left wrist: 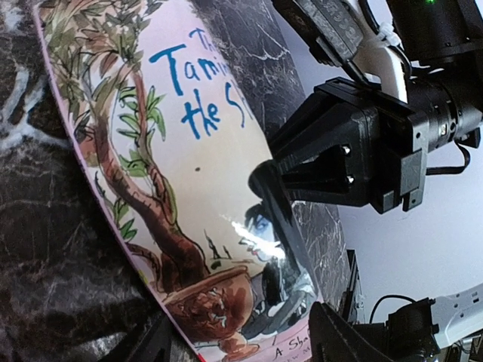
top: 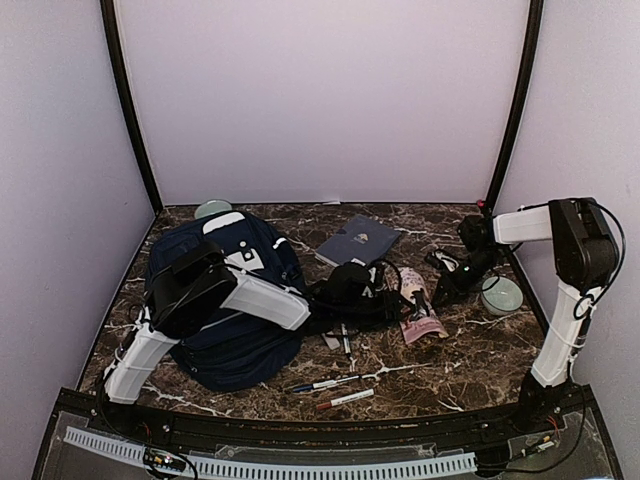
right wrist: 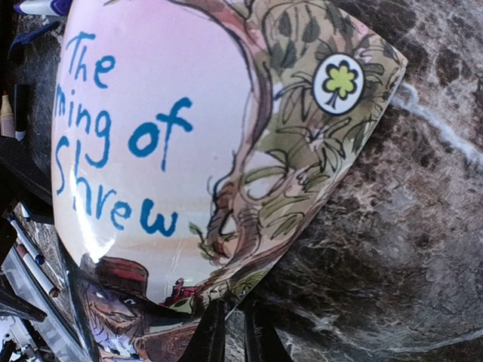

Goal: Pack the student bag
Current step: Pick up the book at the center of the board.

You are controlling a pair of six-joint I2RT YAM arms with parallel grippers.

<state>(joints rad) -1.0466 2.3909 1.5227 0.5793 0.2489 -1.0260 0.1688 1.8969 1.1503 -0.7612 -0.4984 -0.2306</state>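
Student bag (top: 235,350) lay on surface (top: 450,370), its contents hidden, right fingers (right wrist: 210,335) pinched paperback (right wrist: 151,136) edge, left fingers (left wrist: 339,339) spread apart near it.

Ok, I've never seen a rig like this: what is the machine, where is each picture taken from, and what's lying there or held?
These are two robot arms bolted at the near edge of a marble table, each ending in a two-finger gripper. The wide picture is from a fixed camera above and behind them; the two close-ups are from cameras on the wrists. On the table lie a navy backpack, a dark blue notebook, some pens, a pale green round thing and a pink paperback. The right gripper is pinched shut on the paperback's edge. The left gripper stands open close to the same book, gripping nothing.
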